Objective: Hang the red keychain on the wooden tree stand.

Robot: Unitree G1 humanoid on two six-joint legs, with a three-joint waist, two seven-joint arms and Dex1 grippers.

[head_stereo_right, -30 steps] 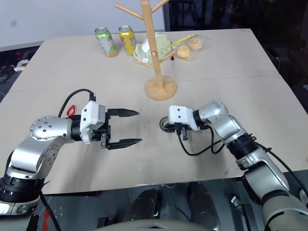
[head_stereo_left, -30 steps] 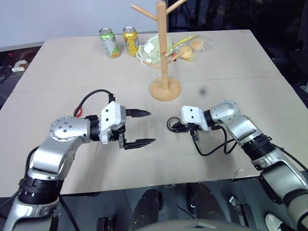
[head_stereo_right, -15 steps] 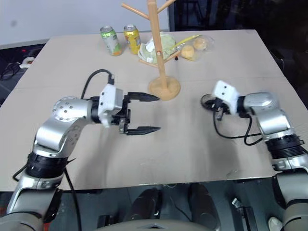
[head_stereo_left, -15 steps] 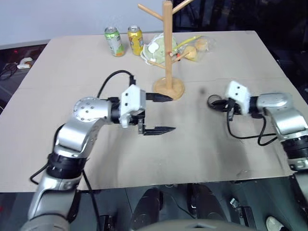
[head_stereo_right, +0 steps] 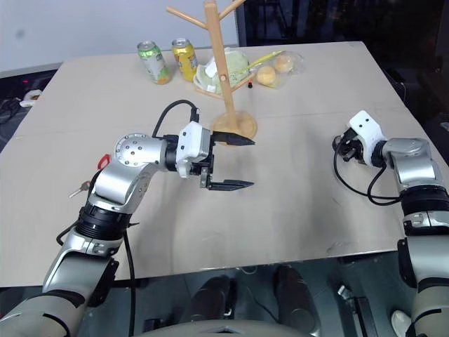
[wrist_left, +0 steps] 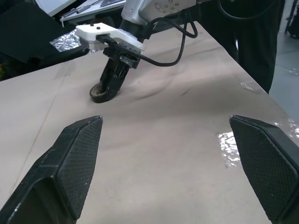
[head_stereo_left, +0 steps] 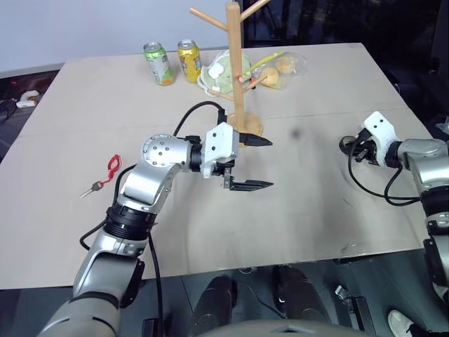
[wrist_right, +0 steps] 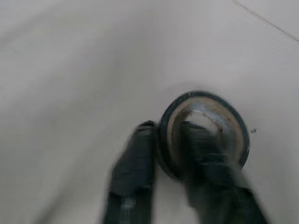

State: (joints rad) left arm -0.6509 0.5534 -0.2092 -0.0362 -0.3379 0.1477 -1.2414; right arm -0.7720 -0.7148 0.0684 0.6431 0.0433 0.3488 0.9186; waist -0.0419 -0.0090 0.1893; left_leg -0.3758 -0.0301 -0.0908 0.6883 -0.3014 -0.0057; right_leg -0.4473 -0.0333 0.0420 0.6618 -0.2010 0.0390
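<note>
Your robot looks down on a wide tan table (head_stereo_left: 316, 210). The red keychain (head_stereo_left: 112, 166) lies flat on it at the robot's left, with its small silver key (head_stereo_left: 90, 189) trailing toward the near edge; neither gripper touches it.

The wooden tree stand (head_stereo_left: 237, 67) stands upright past the middle of the table on its round disc base, angled pegs branching off the pole. Behind it sit two drink cans, one green (head_stereo_left: 158, 62) and one yellow (head_stereo_left: 189, 60), side by side, and beside them a clear bag of produce (head_stereo_left: 270, 67).

Your left gripper (head_stereo_left: 254, 162) is held out over the table's centre, pointing to the robot's right, just in front of the stand's base. Its two black fingers are spread wide apart with nothing between them.

Your right gripper (head_stereo_right: 346, 145) is far out on the robot's right, low at the table. In the right wrist view its fingers straddle the rim of a small dark ring (wrist_right: 203, 130), one finger outside the ring and one inside. The view is blurred, so you cannot tell whether they pinch the rim or stand slightly apart from it.
</note>
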